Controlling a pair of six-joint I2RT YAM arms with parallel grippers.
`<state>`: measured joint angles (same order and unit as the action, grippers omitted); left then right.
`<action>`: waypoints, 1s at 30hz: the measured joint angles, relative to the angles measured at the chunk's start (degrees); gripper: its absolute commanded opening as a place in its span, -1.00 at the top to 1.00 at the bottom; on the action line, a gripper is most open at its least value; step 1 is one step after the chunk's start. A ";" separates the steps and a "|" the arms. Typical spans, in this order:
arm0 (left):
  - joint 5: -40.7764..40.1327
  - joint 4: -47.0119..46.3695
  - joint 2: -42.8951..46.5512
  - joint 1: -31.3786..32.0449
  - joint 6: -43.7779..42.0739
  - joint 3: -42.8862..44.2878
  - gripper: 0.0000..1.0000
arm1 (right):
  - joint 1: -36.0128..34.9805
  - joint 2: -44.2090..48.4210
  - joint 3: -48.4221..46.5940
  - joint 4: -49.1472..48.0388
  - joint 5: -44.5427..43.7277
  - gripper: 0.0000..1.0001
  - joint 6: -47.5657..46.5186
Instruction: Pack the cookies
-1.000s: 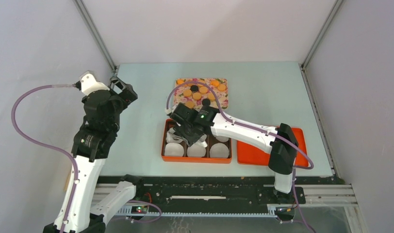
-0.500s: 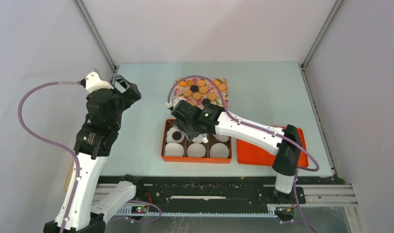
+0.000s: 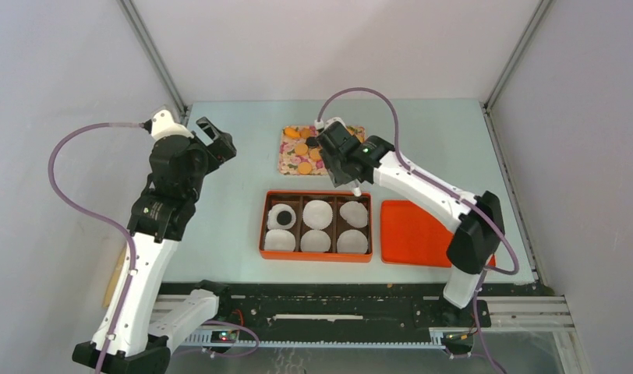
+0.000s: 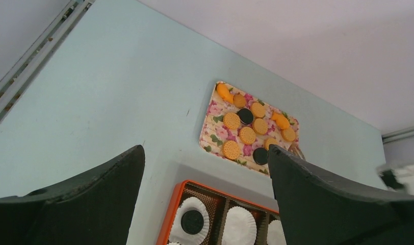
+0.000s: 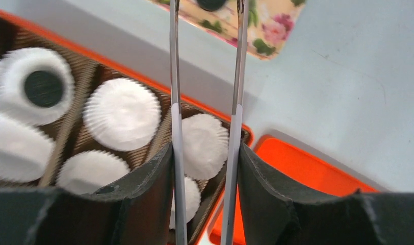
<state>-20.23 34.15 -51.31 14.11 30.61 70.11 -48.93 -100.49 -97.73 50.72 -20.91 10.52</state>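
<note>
A: Where are the cookies point(image 4: 247, 135) lying at this moment?

B: Most are sitting on the floral tray point(image 4: 210, 137) toward the far side of the table point(image 3: 235, 195). The orange-tan ones are lying in loose rows, and a few black ones are mixed among them. One black cookie point(image 3: 282, 216) is resting in a white paper liner point(image 4: 193, 204) in the far-left compartment of the orange box point(image 3: 314, 257). That box is sitting nearer the arm bases than the tray. The other five liners are showing plain white paper.

A: And what is the right gripper point(image 5: 206, 10) doing?

B: It is hanging near the right end of the floral tray, with its long thin fingers point(image 5: 175, 76) pointing toward it. They are standing apart and parallel. A second black cookie point(image 5: 211, 3), lying on the tray, is showing between them at the top edge of the wrist view, with a gap on each side. The tips are running out of that picture, so whether they are touching the tray cannot be told.

A: The left gripper point(image 4: 205, 153)?

B: It is hovering high at the left of the table, well apart from the box and tray, with its jaws gaping wide.

A: Anything beside the box?

B: An orange lid point(image 3: 411, 241) is lying flat just to its right.
</note>
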 measured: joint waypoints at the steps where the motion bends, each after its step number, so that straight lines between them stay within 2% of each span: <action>1: 0.02 0.00 -0.02 0.00 0.00 -0.04 -0.89 | 1.22 -0.90 0.61 -0.33 -0.02 -0.04 -0.02; 5: -0.04 -0.22 0.20 0.00 -0.02 -0.04 -0.89 | 4.55 -4.55 3.72 -1.66 0.68 -0.03 -0.13; 10: -0.07 -0.24 0.31 0.00 -0.04 -0.04 -0.89 | 5.25 -6.01 6.05 -2.64 2.40 -0.04 -0.04; 24: -0.07 -0.37 -0.17 0.00 -0.02 -0.04 -0.89 | 6.93 -9.70 5.95 -5.55 5.42 -0.04 0.57; 26: -0.07 -0.50 -0.17 0.00 -0.02 -0.04 -0.89 | 7.52 -11.30 5.35 -5.42 5.79 0.10 0.79; 30: -0.04 -0.59 -0.17 0.00 -0.02 -0.04 -0.89 | 8.55 -13.46 4.57 -5.42 6.73 0.58 1.14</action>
<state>-20.27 33.56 -51.48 14.11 30.59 70.06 -40.38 -113.95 -93.17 45.30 -14.17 11.66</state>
